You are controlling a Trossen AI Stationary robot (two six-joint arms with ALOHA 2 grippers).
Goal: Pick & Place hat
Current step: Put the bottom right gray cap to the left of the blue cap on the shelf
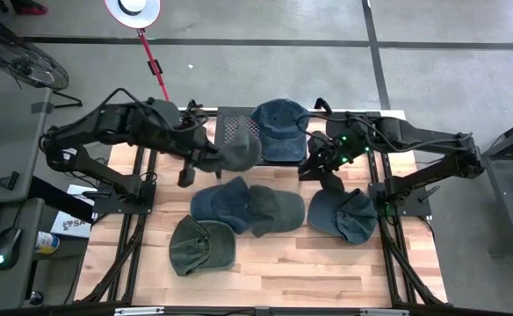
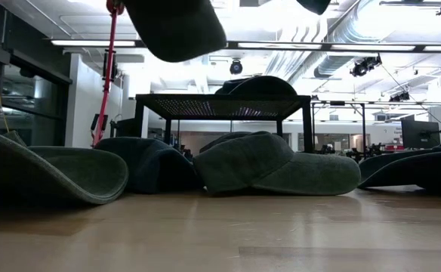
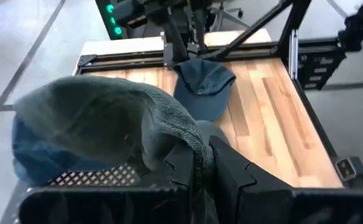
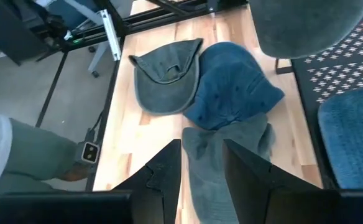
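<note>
Pale wooden plank desk (image 1: 274,263), smooth with a slight sheen. Soft matt cloth on grey-green cap (image 3: 101,118), faded blue cap (image 4: 231,93) and olive cap (image 1: 201,246). Perforated black metal stand (image 1: 230,130), matt.

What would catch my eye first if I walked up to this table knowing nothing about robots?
Probably the left gripper, shut on a grey-green cap held up over the black perforated rack at the table's far edge, where a blue cap already sits. Next, the scatter of caps on the wooden table: an olive cap nearest the front and a dark blue cap under the right gripper, which hovers open.
</note>
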